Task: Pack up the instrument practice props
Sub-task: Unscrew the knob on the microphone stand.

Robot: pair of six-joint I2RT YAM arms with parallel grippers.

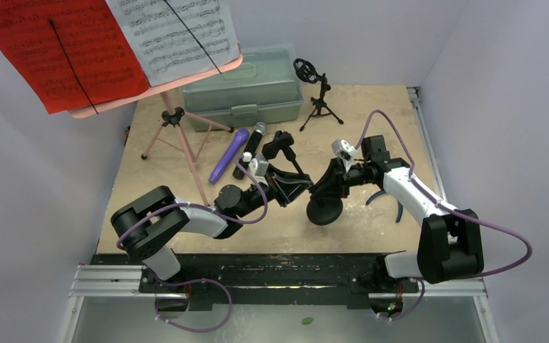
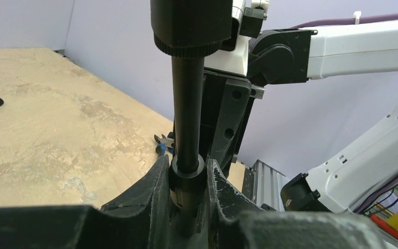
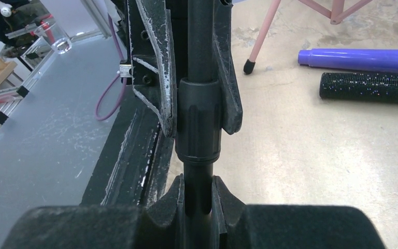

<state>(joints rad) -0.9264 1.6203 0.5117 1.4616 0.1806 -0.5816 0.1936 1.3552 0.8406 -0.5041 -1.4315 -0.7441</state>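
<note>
Black round-based mic stand point(image 1: 325, 211)

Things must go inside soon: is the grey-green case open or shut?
Shut. In the top view the grey-green case lies with its lid down flat; nothing of its inside shows.

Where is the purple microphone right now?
Top view: the purple microphone lies left of centre, alongside the black microphone, right of the pink tripod, in front of the grey-green case.
</note>
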